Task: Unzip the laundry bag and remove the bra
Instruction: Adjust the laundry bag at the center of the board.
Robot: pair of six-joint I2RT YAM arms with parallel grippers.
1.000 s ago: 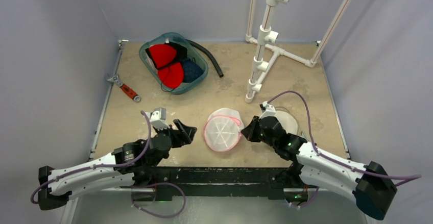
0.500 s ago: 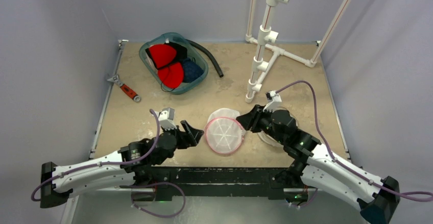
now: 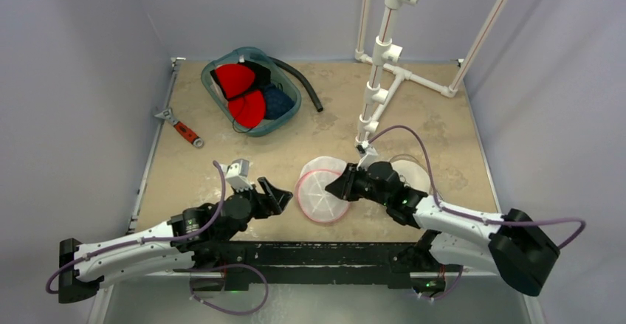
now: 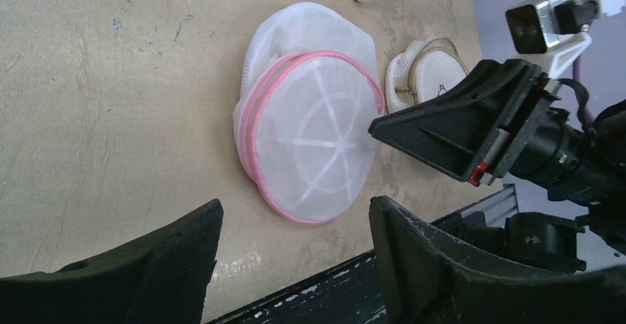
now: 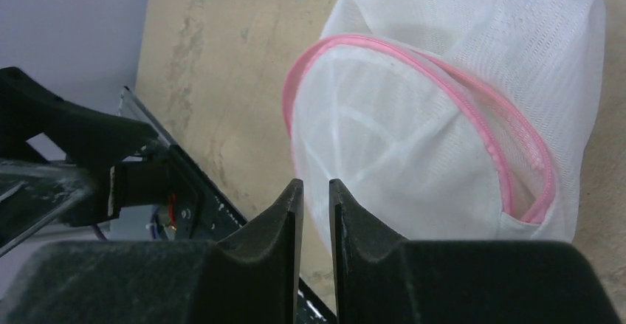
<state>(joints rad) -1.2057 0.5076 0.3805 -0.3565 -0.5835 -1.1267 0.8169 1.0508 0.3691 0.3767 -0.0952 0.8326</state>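
Near edge: a black rail (image 3: pixel 310 254) runs along the front of the beige, stone-patterned counter (image 3: pixel 435 110). The left end effector (image 3: pixel 269 193) sits low, just left of the laundry bag (image 3: pixel 321 195), with its fingers spread wide and holding nothing. The right end effector (image 3: pixel 334 187) is over the middle of the bag, its fingers pressed nearly together with nothing between them; contact with the mesh cannot be confirmed.

The bag is white mesh with a pink rim and lies flat near the counter's centre. Its contents cannot be made out. Bare counter lies left of and beyond the bag.

Left edge: a wrench (image 3: pixel 181 128). Far: a teal basket (image 3: pixel 295 106) of red and blue fabric, with a black hose (image 3: pixel 303 84) beside it, and a white pipe stand (image 3: pixel 376 66) far right. Grey walls enclose three sides.
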